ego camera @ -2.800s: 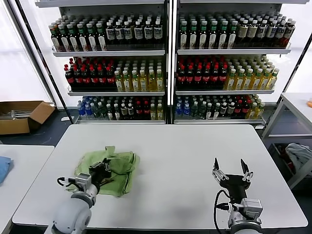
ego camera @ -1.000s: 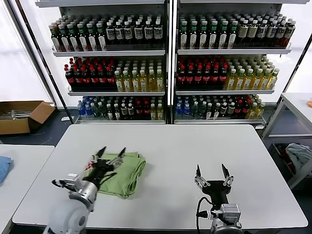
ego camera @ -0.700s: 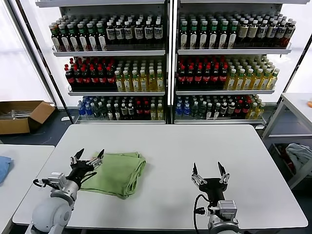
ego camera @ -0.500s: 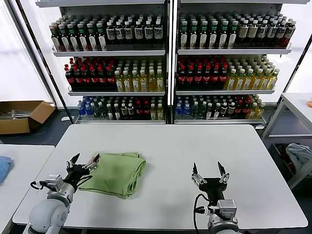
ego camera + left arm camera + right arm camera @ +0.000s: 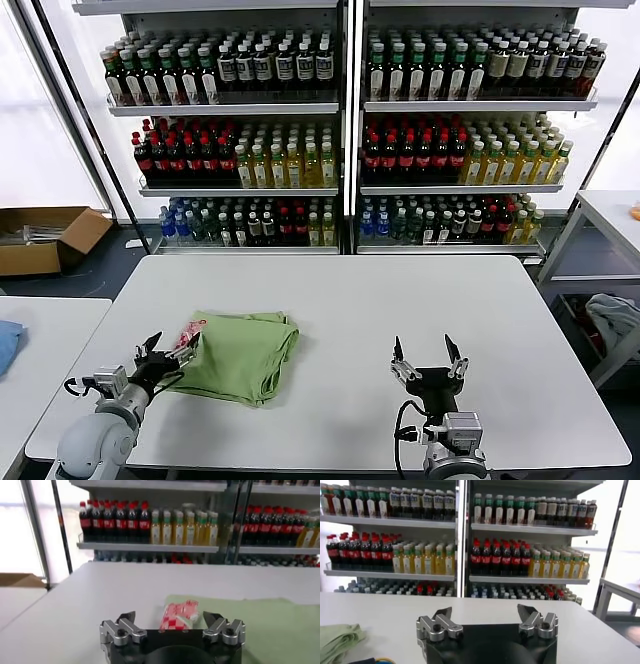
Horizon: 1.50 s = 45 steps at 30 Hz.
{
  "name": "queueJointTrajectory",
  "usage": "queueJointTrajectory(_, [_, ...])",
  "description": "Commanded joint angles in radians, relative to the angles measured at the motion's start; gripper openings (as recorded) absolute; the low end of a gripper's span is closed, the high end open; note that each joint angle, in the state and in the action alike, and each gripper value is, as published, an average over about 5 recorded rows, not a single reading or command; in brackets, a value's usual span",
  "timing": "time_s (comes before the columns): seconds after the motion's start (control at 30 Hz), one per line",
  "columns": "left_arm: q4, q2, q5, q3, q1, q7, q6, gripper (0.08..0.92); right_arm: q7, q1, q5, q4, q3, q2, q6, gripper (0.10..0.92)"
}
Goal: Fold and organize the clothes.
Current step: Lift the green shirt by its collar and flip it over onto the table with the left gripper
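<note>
One shirt (image 5: 240, 355), folded into a compact green pad, lies flat on the white counter (image 5: 400, 300) at roughly 9 o'clock from counter centre. A red-and-white packet lies at the edge nearest the left end effector (image 5: 168, 349). That end effector sits just beside the shirt at its 9 o'clock edge, fingers spread wide, holding nothing. The right end effector (image 5: 430, 358) is well apart from the shirt, at 3 o'clock of it, near the counter's front edge, fingers also spread wide and empty. Two shelf racks (image 5: 345, 120) of bottles stand at 12 o'clock behind the counter.
</note>
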Motion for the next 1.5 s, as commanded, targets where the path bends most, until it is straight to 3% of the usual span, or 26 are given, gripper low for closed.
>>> queueJointTrajectory(0.03, [0.057,0.005,-0.021,0.000,-0.011,0.017,0.005,0.823,-0.001,-0.008,-0.012,0.008,-0.005,0.001,0.001,0.823])
queueJointTrajectory(0.3, [0.057,-0.001,-0.025,0.009,-0.006,0.038,0.008,0.793,0.000,-0.015,-0.017,0.015,-0.002,0.000,0.000,0.823])
queueJointTrajectory(1.07, [0.079,-0.018,-0.018,0.015,0.000,0.066,0.031,0.147,-0.002,-0.018,-0.022,0.024,-0.001,0.000,0.005,0.823])
queueJointTrajectory(1.3, [0.073,0.031,-0.072,-0.072,-0.004,0.048,0.022,0.112,0.000,-0.006,-0.017,0.019,-0.003,-0.003,0.006,0.823])
queueJointTrajectory(1.5, [0.096,0.165,-0.128,-0.253,-0.024,0.042,0.016,0.112,0.001,0.012,-0.004,0.011,-0.008,-0.010,0.005,0.823])
